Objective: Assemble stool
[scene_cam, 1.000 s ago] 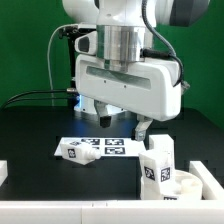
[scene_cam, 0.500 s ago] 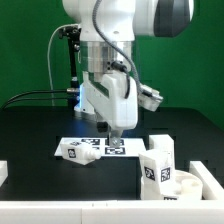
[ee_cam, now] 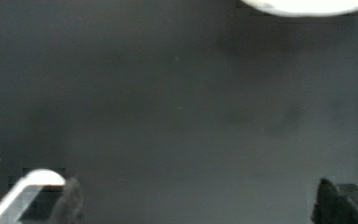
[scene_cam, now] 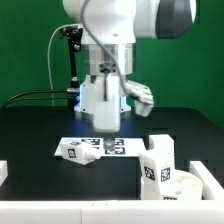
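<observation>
In the exterior view the round white seat disc (scene_cam: 190, 182) lies at the front right. A chunky white leg (scene_cam: 156, 160) with a black-and-white tag stands upright at its near-left side. Another tagged leg (scene_cam: 78, 152) lies on its side at the marker board's left end. My gripper (scene_cam: 107, 128) hangs above bare table just in front of the marker board, turned edge-on to that camera, well apart from both legs. In the wrist view the fingertips (ee_cam: 43, 203) stand wide apart over bare black table with nothing between them. A round white shape (ee_cam: 309, 5) shows at the picture's edge.
The marker board (scene_cam: 112, 147) lies flat on the black table under the arm. A white corner piece (scene_cam: 4, 170) sits at the exterior view's left edge. Black cables run behind the arm on the left.
The wrist has turned: the hand went from broadside to edge-on toward the camera, and it has come down a little toward the table. The legs and seat have not moved.
</observation>
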